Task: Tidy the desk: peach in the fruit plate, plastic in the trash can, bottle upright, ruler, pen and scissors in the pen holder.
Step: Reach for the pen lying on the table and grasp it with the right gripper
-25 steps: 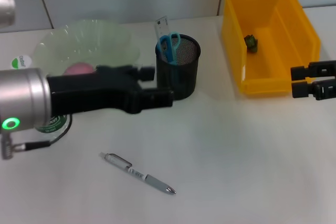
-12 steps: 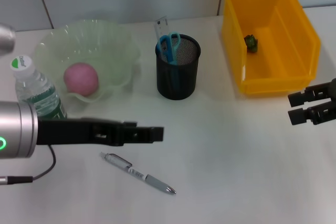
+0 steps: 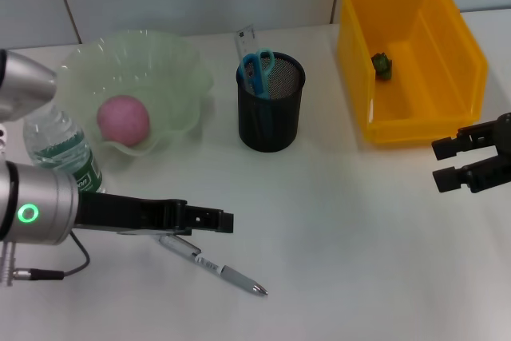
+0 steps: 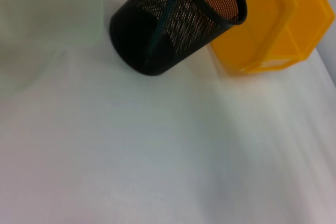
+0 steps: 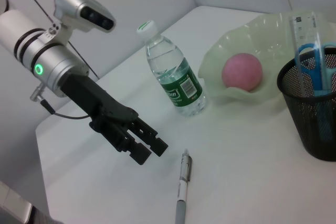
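Two grippers are seen over the white desk (image 3: 343, 253). The left gripper (image 3: 222, 221) is held low above the desk, just over the cap end of the pen (image 3: 211, 265), which lies flat and untouched, angled toward the front; in the right wrist view its fingers (image 5: 149, 148) are parted and nothing is held between them. The right gripper (image 3: 445, 162) is held at the right edge, just in front of the yellow trash can (image 3: 471, 49), with its fingers spread and empty. A small green piece of plastic (image 3: 382, 64) is seen lying inside the trash can. The peach (image 3: 123, 120) is resting in the translucent fruit plate (image 3: 172, 61) — behind the left arm — and the bottle (image 5: 174, 75) stands upright just beside that plate, its white cap on. The black mesh pen holder (image 3: 271, 113) stands between plate and trash can, well apart from the pen; the blue-handled scissors (image 3: 257, 68) and the clear ruler (image 3: 245, 40) are already standing in it — both leaning toward its back rim
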